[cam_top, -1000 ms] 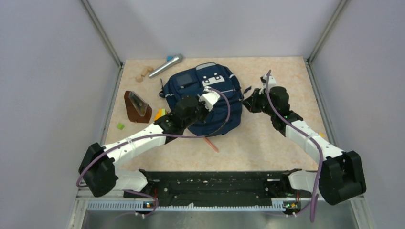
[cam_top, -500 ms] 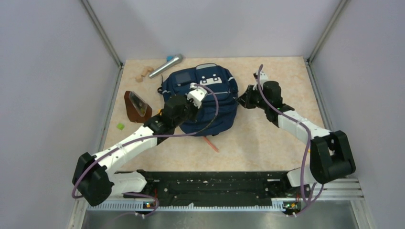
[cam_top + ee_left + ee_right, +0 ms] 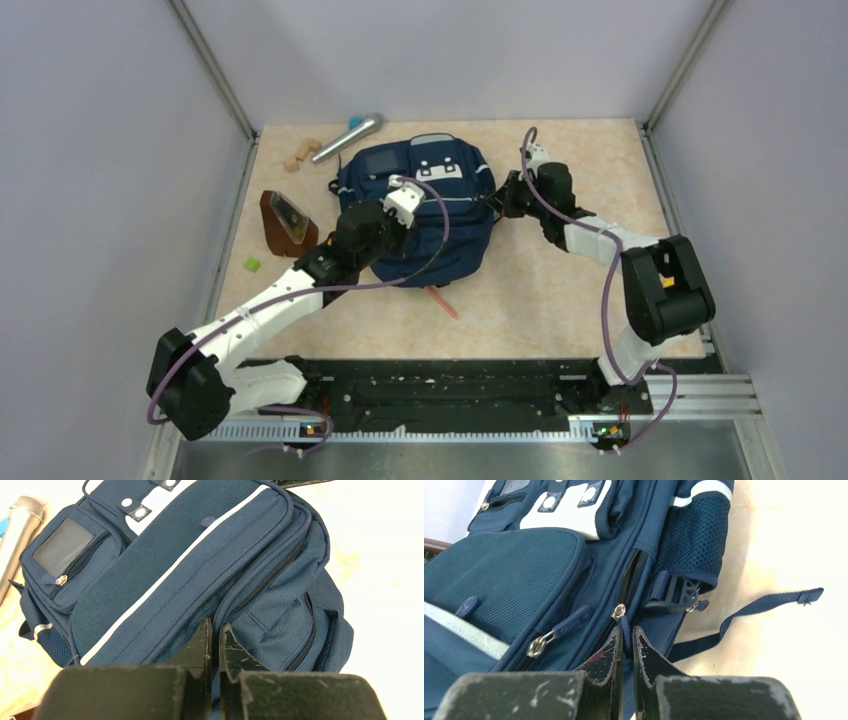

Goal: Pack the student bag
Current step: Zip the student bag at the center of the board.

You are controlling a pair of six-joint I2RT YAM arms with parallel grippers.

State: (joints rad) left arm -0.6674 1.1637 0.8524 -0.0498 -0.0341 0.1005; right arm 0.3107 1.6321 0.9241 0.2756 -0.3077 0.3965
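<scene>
The student bag (image 3: 465, 225) has been shifted toward the table's (image 3: 560, 290) left edge. Its zipper pull (image 3: 626, 624) is pinched by the right gripper (image 3: 627, 631); the left gripper (image 3: 215, 626) is closed.

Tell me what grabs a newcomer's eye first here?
The big navy student bag lying mid-table, with both arms reaching onto it. The right gripper is pinched shut on a blue zipper pull at its side, while the left gripper, also shut, meets its fabric. A silver microphone lies at the far left.
</scene>
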